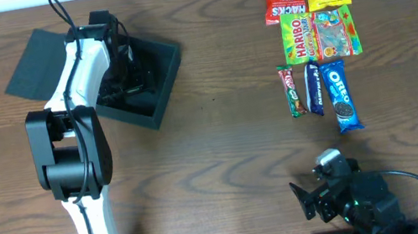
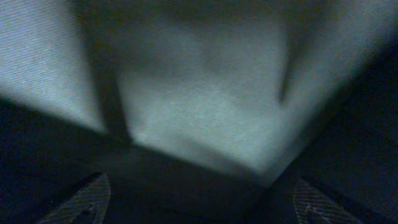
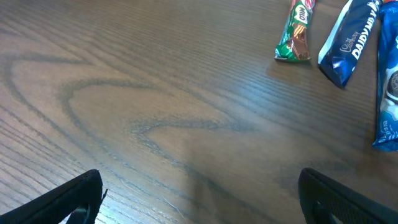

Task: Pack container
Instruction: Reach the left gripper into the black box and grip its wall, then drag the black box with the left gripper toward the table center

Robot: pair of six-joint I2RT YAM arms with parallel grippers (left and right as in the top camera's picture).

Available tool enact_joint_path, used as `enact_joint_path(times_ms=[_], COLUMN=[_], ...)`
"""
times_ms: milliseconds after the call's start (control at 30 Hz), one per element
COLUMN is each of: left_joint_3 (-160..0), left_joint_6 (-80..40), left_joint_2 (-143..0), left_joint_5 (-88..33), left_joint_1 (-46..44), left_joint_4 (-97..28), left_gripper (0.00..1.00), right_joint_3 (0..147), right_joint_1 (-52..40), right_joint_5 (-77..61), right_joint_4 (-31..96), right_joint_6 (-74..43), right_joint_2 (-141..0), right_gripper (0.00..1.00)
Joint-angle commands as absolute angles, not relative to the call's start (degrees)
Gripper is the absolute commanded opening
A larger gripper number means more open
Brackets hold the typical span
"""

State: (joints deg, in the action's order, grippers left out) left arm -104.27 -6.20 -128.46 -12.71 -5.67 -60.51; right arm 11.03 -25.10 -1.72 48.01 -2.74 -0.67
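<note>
From above, the container (image 1: pixel 168 83) sits on the table (image 1: pixel 223 149) with its lid flap (image 1: pixel 34 65) lying open on its far-left side. My left arm bends up high and reaches down into the container. The left hand (image 1: pixel 119 77) is inside it. The snacks, like the Oreo pack (image 1: pixel 341 95), lie well to the right of the container. I think none are packed yet. My right hand (image 1: pixel 316 197) rests low, far right of the container.

In the left wrist view I see only the container's dim inside (image 2: pixel 205 93). The fingers (image 2: pixel 93 199) are apart, holding nothing. I should lift straight up, so I don't bump a wall and drag the container.

In the right wrist view the right hand (image 3: pixel 202 202) is spread wide and empty over bare wood. A green bar (image 3: pixel 295 34) lies just ahead. I think this hand should pick up one snack at a time.
</note>
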Motion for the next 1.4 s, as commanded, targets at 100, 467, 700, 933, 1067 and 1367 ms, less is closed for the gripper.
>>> enact_joint_path(times_ms=[100, 467, 700, 933, 1067, 1367], left_joint_3=[-111.6, -121.6, -120.8, -117.9, -111.9, -105.9], left_joint_6=[-7.4, -7.0, -8.2, -8.2, -8.4, -8.1], left_joint_2=[-126.7, -122.5, -125.4, -126.4, -126.4, -126.4], left_joint_5=[-14.7, -21.6, -14.0, -6.0, -3.4, 0.3], left_joint_1=[-5.3, -9.0, -11.6, -14.5, -16.4, -16.7], left_joint_4=[-61.1, -55.7, -60.7, -61.4, -59.7, -57.9], left_gripper=[0.95, 0.95, 0.95, 0.96, 0.97, 0.89], right_joint_3=[10.7, 10.7, 10.7, 10.7, 10.7, 10.7], right_joint_1=[-25.7, -25.7, -25.7, -25.7, -25.7, -25.7], right_joint_5=[-1.9, -1.9, -1.9, -1.9, -1.9, -1.9], right_joint_4=[48.0, 48.0, 48.0, 48.0, 48.0, 48.0], right_joint_6=[-2.7, -2.7, -2.7, -2.7, -2.7, -2.7], right_joint_2=[-0.3, -0.3, -0.3, -0.3, -0.3, -0.3], right_gripper=[0.99, 0.99, 0.99, 0.99, 0.99, 0.99])
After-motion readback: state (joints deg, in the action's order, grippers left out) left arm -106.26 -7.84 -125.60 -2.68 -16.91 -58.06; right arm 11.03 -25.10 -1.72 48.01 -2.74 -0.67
